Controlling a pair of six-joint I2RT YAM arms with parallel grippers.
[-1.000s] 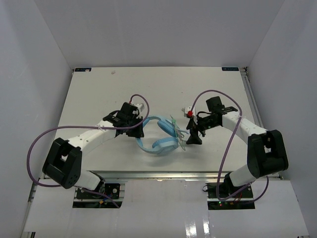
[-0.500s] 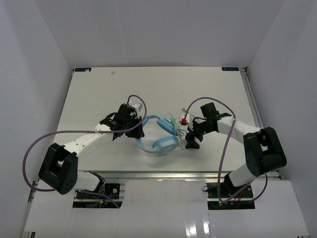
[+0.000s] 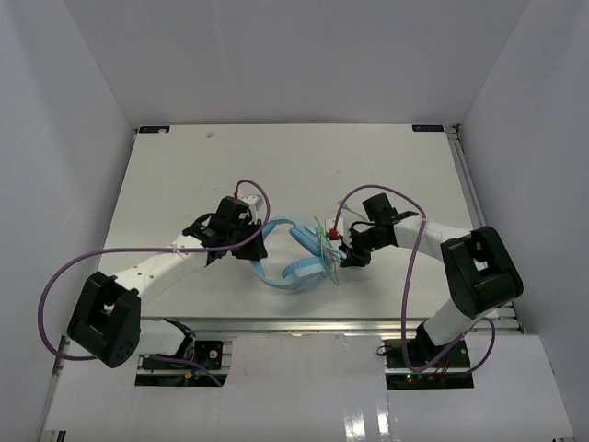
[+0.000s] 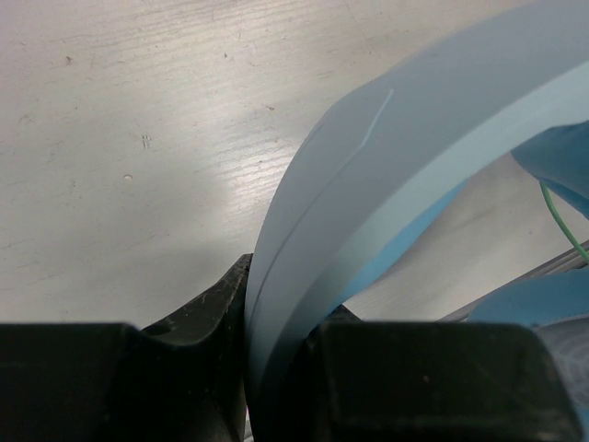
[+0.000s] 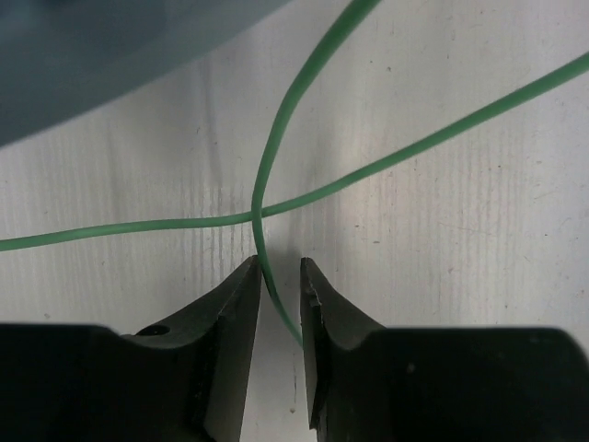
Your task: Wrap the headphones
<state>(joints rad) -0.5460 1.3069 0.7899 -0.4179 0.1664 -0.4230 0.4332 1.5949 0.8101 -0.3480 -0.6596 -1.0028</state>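
One headband clamped by left jaws, cable between right jaws.

Robotics lab cell: plain white walls box in a white table, robot arms bolted along the frame's bottom.

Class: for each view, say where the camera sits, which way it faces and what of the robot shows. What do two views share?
Top external: above and behind the bases, looking down at the table; left arm, right arm, headphones between them.
Left wrist: on the left arm, facing along the left end effector, clamped on the headband.
Right wrist: on the right arm, facing along the right end effector, straddling the green cable.
Shared: both wrist views show the green cable.
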